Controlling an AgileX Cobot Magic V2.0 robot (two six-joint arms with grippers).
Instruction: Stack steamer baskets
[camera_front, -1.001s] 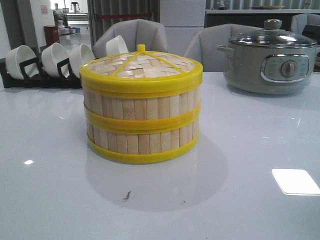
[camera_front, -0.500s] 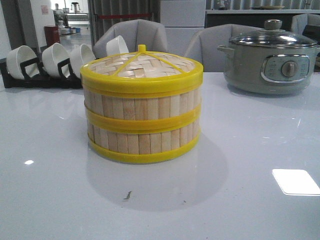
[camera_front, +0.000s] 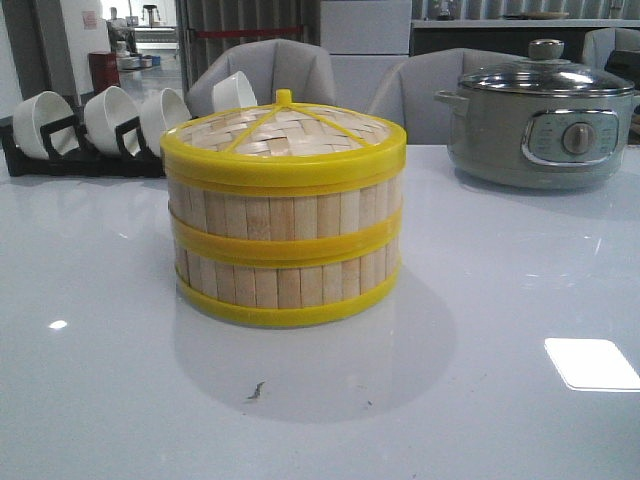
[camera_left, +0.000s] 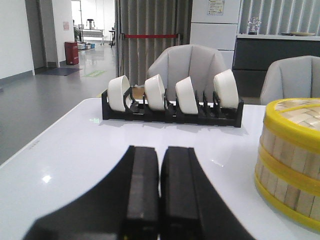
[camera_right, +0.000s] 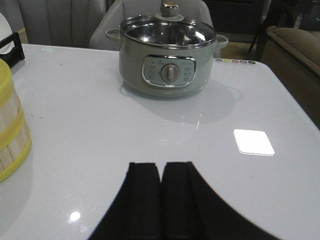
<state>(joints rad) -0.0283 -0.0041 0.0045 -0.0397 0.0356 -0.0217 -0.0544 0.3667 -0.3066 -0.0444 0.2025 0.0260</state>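
The glossy white surface (camera_front: 500, 300) carries everything here. At its middle the two round steamer baskets of pale bamboo slats with yellow plastic rims stand one on the other: the lower steamer basket (camera_front: 288, 282) rests on the surface, the upper steamer basket (camera_front: 286, 208) sits squarely on it, their rims meeting in one yellow band. A flat woven bamboo lid with a yellow rim and knob (camera_front: 285, 130) caps the upper one.

Behind the stack and to its right stands a grey-green electric pot with a glass lid and a front dial (camera_front: 540, 125), well apart from it. Behind the stack to its left, a black rack holding white bowls on edge (camera_front: 85, 140) lies along the far side.

The left tool (camera_left: 159, 187) is pressed closed on nothing, its black fingers (camera_left: 141, 185) touching, well above the surface left of the stack. The right tool (camera_right: 161, 200) is likewise closed and empty, right of the stack, facing the pot.
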